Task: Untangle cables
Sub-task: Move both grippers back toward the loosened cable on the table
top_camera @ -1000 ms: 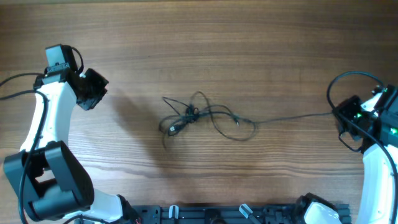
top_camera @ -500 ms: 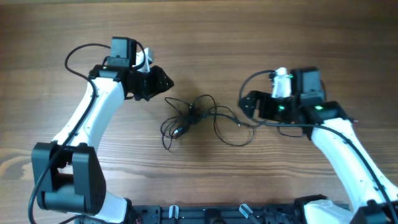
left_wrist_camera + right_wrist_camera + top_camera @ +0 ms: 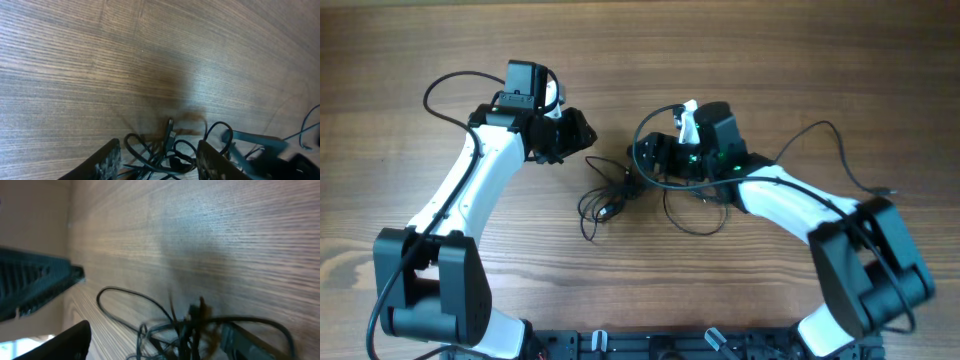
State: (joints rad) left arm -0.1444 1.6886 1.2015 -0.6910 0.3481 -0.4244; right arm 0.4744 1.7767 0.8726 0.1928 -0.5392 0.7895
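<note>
The cables (image 3: 620, 192) lie as a small black tangle at mid-table, with loose loops trailing right and toward the front. My left gripper (image 3: 582, 136) hovers just up and left of the tangle. My right gripper (image 3: 646, 160) is at its upper right edge. In the left wrist view the left gripper (image 3: 162, 165) is open, and the cables (image 3: 170, 150) lie between and below its fingers. In the right wrist view the right gripper (image 3: 157, 345) is also open, wide, with the cables (image 3: 185, 325) bunched between its fingers. Neither gripper is clamped on a strand.
Thicker arm wiring loops above the left arm (image 3: 450, 85) and beside the right arm (image 3: 835, 150). A black rail (image 3: 700, 345) runs along the table's front edge. The two grippers stand close together over the tangle.
Both arms have swung in from the table's sides to the tangle. Both grippers have gone from shut to open. The strand once stretched toward the right gripper now lies in a loose curve out to the right.
</note>
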